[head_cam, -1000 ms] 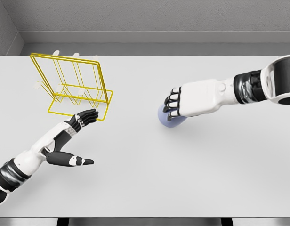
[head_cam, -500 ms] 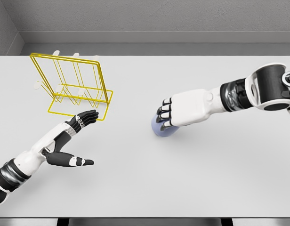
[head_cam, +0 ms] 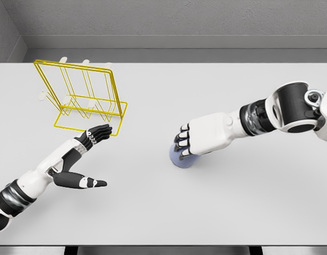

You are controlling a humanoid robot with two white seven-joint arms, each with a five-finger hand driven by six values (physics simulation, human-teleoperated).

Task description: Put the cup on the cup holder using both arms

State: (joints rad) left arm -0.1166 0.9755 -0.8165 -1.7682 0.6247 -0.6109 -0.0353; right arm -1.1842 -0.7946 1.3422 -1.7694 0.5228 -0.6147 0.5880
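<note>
With the right hand (head_cam: pixel 198 142) curled over the cup (head_cam: pixel 181 159) mid-table, we judge it may slip before reaching the spread left hand (head_cam: pixel 84 159) near the cup holder (head_cam: pixel 81 95).

Light is even and bright, soft from overhead, with no glare on the pale table (head_cam: pixel 216 212). Shadows are faint: a weak smudge under the hand at center right. The render is sharp to every edge, undistorted; the wall along the top is dimmer grey.
</note>
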